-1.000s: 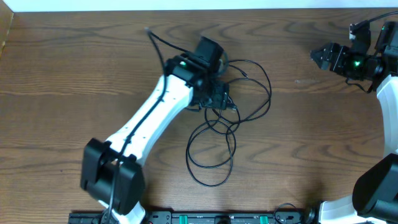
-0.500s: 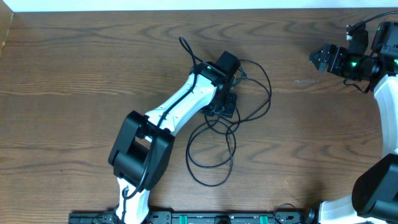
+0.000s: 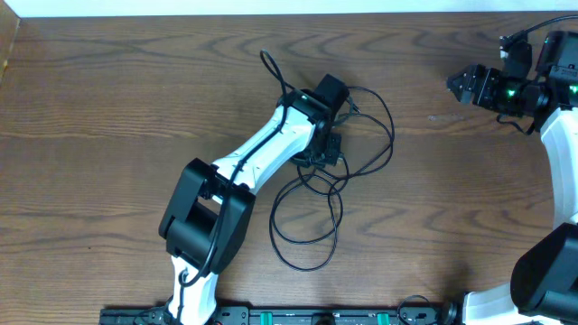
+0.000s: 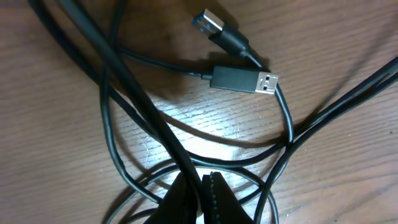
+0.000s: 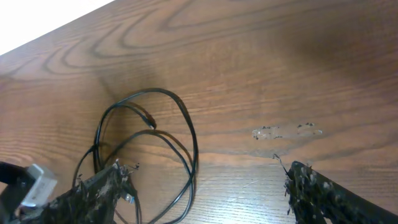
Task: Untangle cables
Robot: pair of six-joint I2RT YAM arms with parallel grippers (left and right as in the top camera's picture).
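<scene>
From overhead, the cables (image 3: 390, 137) lie in one loose black heap at the middle of the wooden worktop (image 3: 108, 108). Its long axis runs from the upper centre down to a big open loop at lower centre. The left pincer (image 3: 325, 155) sits right on the knot where the loops cross, so that arm is plainly the nearer one. The right pincer (image 3: 454, 83) hangs well apart at the upper right, its tips aimed left toward the heap. Bare wood shows on every side of the tangle, widest to the left, so we judge there is room to draw a strand out either way. In the left wrist view, the pincer (image 4: 200, 186) at the bottom centre is clenched, its tips pressed together. A thick strand comes down from the upper left straight into the seam, so we judge it nipped there, though the contact itself is hidden. Thinner loops curve around and under the tips. Two plug ends lie above, one at centre (image 4: 244, 80) and one further up (image 4: 217, 26), the first pointing right, the other up and to the left. In the right wrist view, the pincer (image 5: 205, 171) is released, its fingers (image 5: 99, 190) spread wide at the bottom corners. The cables (image 5: 189, 127) loop in the left half, and a pale scuff (image 5: 286, 132) marks the otherwise plain, smooth wood.
</scene>
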